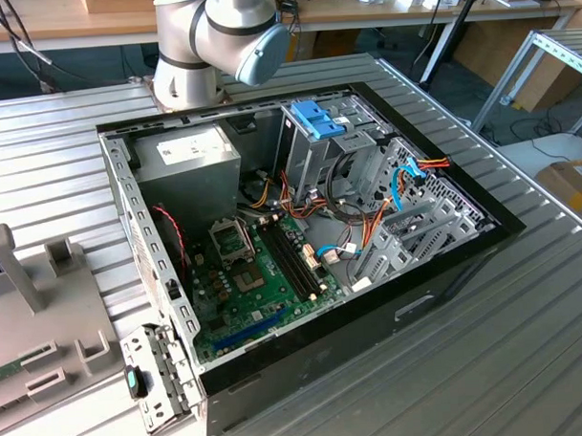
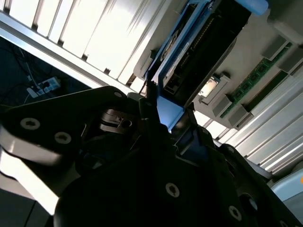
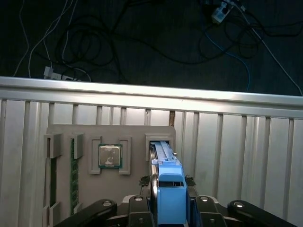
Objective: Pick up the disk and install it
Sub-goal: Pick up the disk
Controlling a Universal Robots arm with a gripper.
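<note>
Black claw (image 3: 170,208) grips the flat, blue-plastic-railed disk (image 3: 169,182) standing on edge.

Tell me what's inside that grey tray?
A processor chip lies in a square recess, a green memory stick in a slot, the disk on edge in another. The disk's blue rail covers whatever lies beneath it.

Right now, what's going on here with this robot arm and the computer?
The robot's gripper is down at the disk, a hard drive in light-blue rails standing on edge in a slot of the grey parts tray, beside a processor chip. The open computer case lies apart; the disk is not installed yet.
</note>
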